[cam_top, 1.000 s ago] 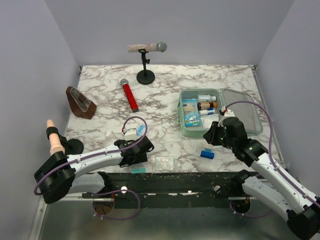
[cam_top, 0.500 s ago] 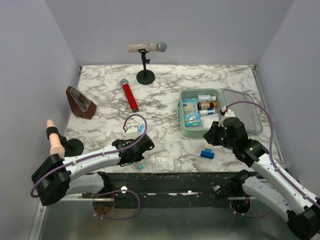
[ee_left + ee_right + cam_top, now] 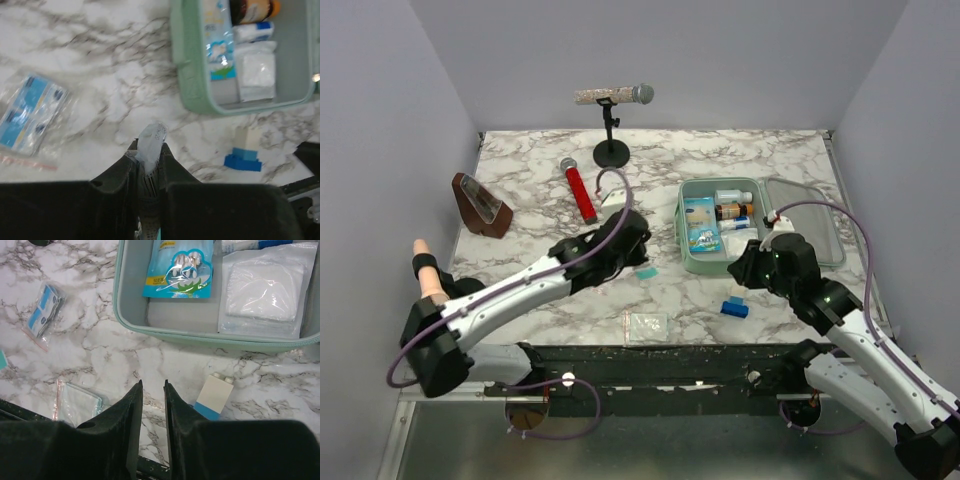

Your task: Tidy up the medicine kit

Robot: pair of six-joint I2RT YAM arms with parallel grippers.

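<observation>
Left gripper point(image 3: 150, 150) pinches a flimsy clear sachet point(image 3: 151, 139) beside the open medicine kit point(image 3: 705, 268), over the middle of the bench. Right gripper point(image 3: 153, 387), barely parted, holds nothing. The case looks rigid, light and slick, and is likely best gripped by its wall.

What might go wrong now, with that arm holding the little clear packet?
The left fingers pinch only one end of the thin packet, so it might slip out before reaching the green case. The right fingers hover by the case's near edge, so the two arms might bump there.
</observation>
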